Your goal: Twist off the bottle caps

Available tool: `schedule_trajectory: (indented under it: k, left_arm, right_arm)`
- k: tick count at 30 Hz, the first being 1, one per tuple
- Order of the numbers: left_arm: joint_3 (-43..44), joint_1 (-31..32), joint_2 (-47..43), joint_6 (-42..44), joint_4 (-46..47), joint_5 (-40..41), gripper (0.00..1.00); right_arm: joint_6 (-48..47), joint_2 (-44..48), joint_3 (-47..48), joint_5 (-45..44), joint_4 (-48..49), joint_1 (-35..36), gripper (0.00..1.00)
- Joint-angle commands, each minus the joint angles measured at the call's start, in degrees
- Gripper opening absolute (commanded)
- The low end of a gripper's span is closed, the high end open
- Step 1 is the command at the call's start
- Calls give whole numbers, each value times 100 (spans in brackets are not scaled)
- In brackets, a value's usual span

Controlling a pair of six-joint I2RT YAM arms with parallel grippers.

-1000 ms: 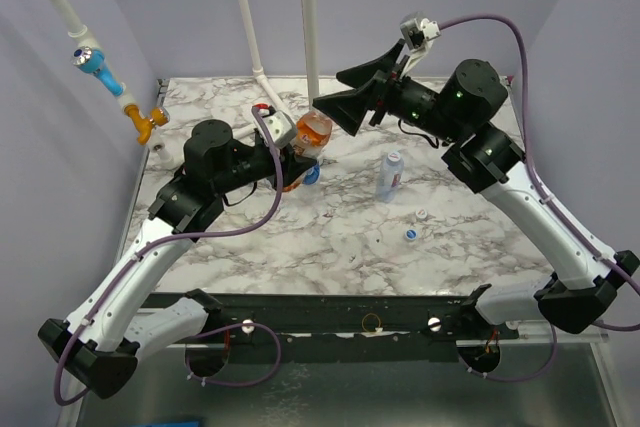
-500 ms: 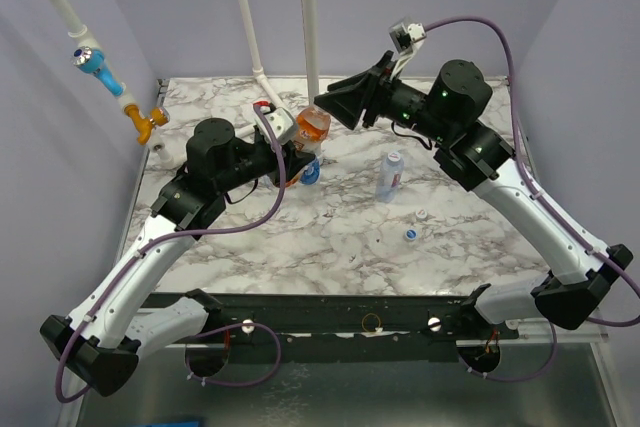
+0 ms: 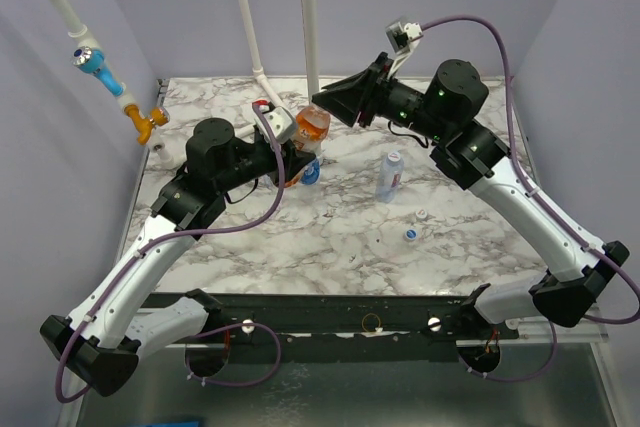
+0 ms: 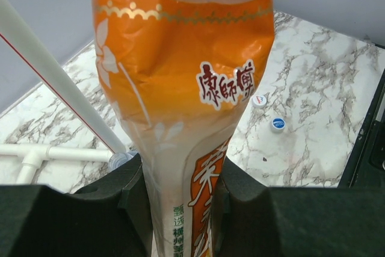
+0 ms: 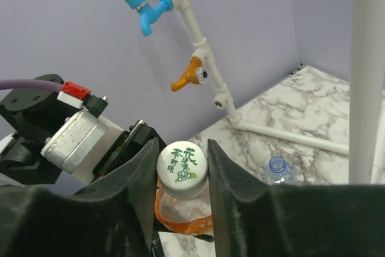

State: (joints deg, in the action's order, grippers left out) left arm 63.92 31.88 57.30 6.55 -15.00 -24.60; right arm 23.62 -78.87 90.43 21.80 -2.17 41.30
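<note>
An orange-drink bottle (image 3: 313, 128) (image 4: 180, 88) is held upright above the marble table, my left gripper (image 3: 297, 167) (image 4: 180, 173) shut on its lower body. Its white cap (image 5: 181, 164), printed with green characters, sits between the fingers of my right gripper (image 3: 322, 107) (image 5: 181, 148), which comes in from the right; both pads press against the cap's sides. A clear, white-labelled bottle (image 3: 391, 175) (image 5: 278, 170) stands uncapped near the table's middle. Two loose white caps (image 3: 422, 215) (image 3: 409, 234) lie in front of it, also visible in the left wrist view (image 4: 259, 100) (image 4: 277, 124).
White pipes (image 3: 245, 17) (image 5: 367, 76) rise from the back of the table, with a horizontal run along the surface (image 5: 289, 136). A blue tap (image 3: 92, 60) (image 5: 144, 10) and an orange tap (image 3: 148, 123) (image 5: 189, 74) hang on the slanted pipe at the left wall.
My right gripper has shifted left and down over the orange bottle's top, and its jaws have closed from wide open onto the cap. The left gripper and bottle have held still.
</note>
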Motion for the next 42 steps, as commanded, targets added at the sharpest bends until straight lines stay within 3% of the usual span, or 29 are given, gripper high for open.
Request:
schedule_trajectory:
  k: [1,6,13,17,22,26,28,29,32,35,37,40,42]
  left_arm:
    - [74,-11,-77,-211,156,-224,4]
    - [167,-15,-148,-426,151,-827,2]
    - [394,-40,-146,-1256,94,-2652,0]
    - [548,-68,-57,-1987,90,-3883,0]
    - [619,-102,-26,-2465,102,-4778,0]
    - [613,-121,-30,-2584,103,-5098,0]
    - [617,-129,-33,-2525,103,-4993,0]
    - [622,-137,-34,-2477,103,-4881,0]
    - [567,-147,-76,-2095,86,-4095,0]
    - [472,-147,-105,-1386,26,-2532,0]
    - [397,-147,-116,-972,14,-1653,0]
    - [294,-147,-104,-681,11,-741,0]
    - [199,-141,-105,-486,15,-577,0]
  right_arm:
    - [40,-102,18,295,117,16,29]
    - [-95,75,-128,720,388,19,1]
    - [-227,578,-583,2812,1366,19,1]
    - [141,583,-679,3823,1927,18,0]
    - [772,588,-854,4789,2925,11,0]
    - [951,514,-813,4996,3055,18,1]
    - [608,563,-730,4670,2648,18,1]
    - [335,608,-670,4124,2215,14,6]
    - [-270,756,-534,2165,1246,17,39]
    - [-391,928,-633,627,1020,18,78]
    - [-414,969,-679,45,925,12,99]
    - [-385,928,-606,-401,694,18,100]
    - [-365,807,-420,-525,439,18,100]
